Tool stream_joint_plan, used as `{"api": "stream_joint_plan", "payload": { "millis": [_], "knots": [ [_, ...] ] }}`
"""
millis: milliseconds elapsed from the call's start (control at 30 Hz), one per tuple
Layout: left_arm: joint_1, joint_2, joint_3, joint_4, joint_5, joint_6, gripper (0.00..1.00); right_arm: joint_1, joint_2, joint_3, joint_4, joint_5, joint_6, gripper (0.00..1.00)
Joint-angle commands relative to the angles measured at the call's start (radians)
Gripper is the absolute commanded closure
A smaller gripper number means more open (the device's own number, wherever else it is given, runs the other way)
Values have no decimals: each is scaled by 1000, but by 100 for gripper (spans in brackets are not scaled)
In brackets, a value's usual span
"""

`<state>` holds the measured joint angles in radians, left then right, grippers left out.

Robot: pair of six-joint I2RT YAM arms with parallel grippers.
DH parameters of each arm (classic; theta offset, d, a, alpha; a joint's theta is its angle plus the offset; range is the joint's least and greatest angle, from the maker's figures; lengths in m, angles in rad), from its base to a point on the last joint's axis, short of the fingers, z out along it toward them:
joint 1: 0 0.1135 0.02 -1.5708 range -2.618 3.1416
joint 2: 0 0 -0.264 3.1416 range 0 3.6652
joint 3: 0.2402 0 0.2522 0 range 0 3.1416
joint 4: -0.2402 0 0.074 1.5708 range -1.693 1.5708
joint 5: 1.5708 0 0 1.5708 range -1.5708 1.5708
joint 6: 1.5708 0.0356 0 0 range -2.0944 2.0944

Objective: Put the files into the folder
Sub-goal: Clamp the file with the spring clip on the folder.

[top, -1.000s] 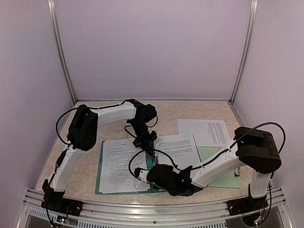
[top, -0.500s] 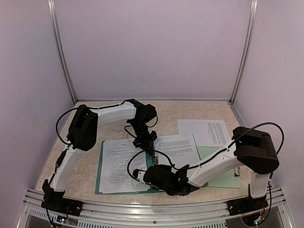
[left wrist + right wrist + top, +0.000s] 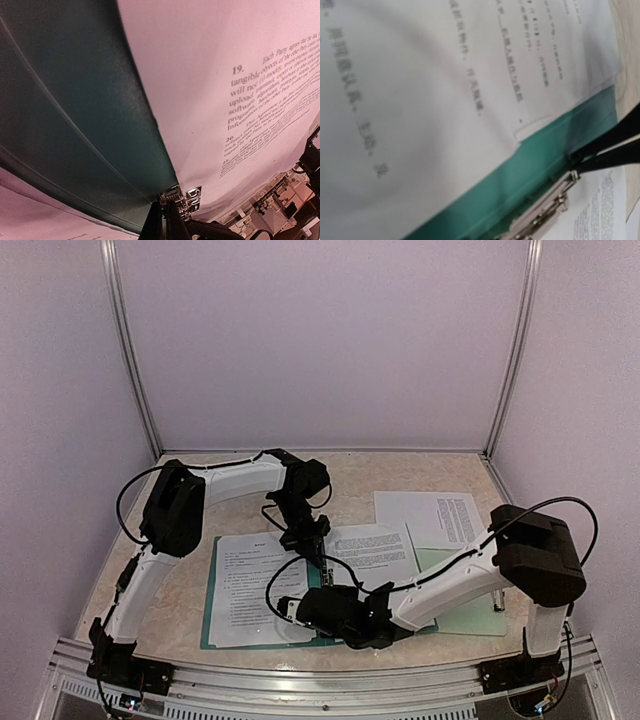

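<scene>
- Desk [image 3: 400, 475]: a beige marbled top is carrying every item below.
- Folder [image 3: 209, 625]: this dark teal card is lying flat at the lower centre of the top view. Its border is showing along the left and bottom edges of the left sheet on it.
- First file [image 3: 250, 590]: a white printed sheet is lying on the folder and covering its left half.
- Right pincer [image 3: 289, 608]: I am hanging it low over the lower right corner of the first file. My right wrist view is showing blurred print, teal card and a clip, with black fingers at the right edge, and it is closed.
- Left pincer [image 3: 316, 560]: I am pointing it down at the open folder's middle spine, at the centre of the top view. Its fingers [image 3: 622, 131] are showing as two black prongs drawn together against the teal spine. I cannot tell whether anything is lying between them.
- Metal clip [image 3: 540, 215]: this silver clip is sitting on the teal spine just beside those tips.
- Second file [image 3: 375, 545]: this sheet is lying just right of centre, on the folder's right half.
- Third file [image 3: 440, 515]: this sheet is lying further right and higher in the frame.
- Mint clipboard [image 3: 462, 618]: it is lying at the lower right, partly under my right arm.
</scene>
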<state>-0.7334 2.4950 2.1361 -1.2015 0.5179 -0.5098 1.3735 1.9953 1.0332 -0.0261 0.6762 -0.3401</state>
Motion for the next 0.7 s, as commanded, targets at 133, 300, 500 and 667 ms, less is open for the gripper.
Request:
{"api": "stream_joint_plan", "payload": {
  "millis": [133, 300, 500, 667],
  "knots": [
    [32, 4, -30, 68, -179, 34, 100, 26, 106, -56, -335, -297, 36, 100],
    [32, -1, -39, 76, -176, 31, 100, 7, 35, -68, -339, -262, 55, 100],
    [25, 6, -44, 83, -173, 30, 100, -4, -39, -74, -333, -253, 68, 97],
    [20, 8, -44, 88, -169, 30, 100, -14, -68, -65, -331, -239, 72, 97]
  ]
}}
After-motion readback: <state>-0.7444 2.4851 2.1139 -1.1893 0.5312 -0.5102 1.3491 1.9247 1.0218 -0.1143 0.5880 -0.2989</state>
